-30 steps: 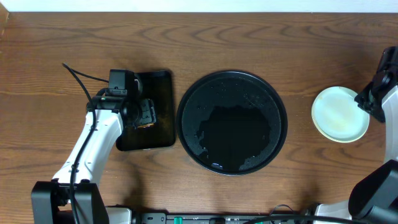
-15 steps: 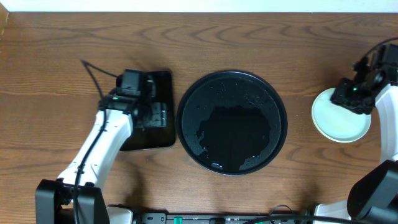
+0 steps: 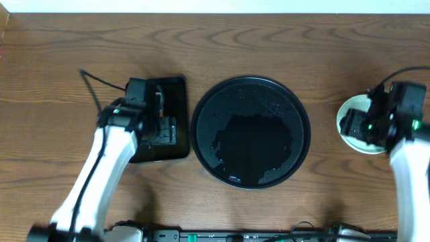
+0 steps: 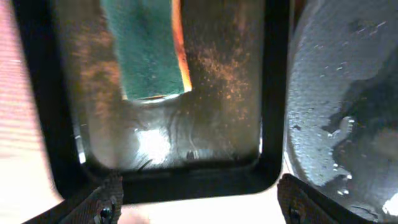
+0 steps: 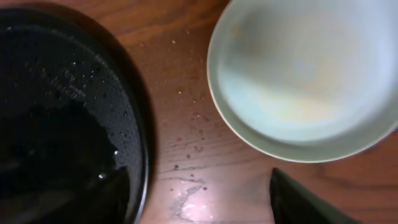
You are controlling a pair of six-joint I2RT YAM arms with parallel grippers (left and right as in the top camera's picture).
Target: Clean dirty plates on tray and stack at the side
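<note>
Since round tray [image 3: 201,101] sat bare and wet at centre, you likely had cleaning done: one plate at right, clean. Left gripper [image 4: 199,208] spread wide above sponge [image 4: 146,50] in small tray [image 4: 273,93]; right gripper [image 3: 364,126] over plate, opening, empty. Little left.

Looks straight down from overhead on whole bench [image 3: 269,40]. Stares close from left wrist at rectangular tray [image 4: 273,93], 9 o'clock of round tray [image 4: 348,93]; from right wrist at one plate, 3 o'clock. Shares round tray's rim throughout.
</note>
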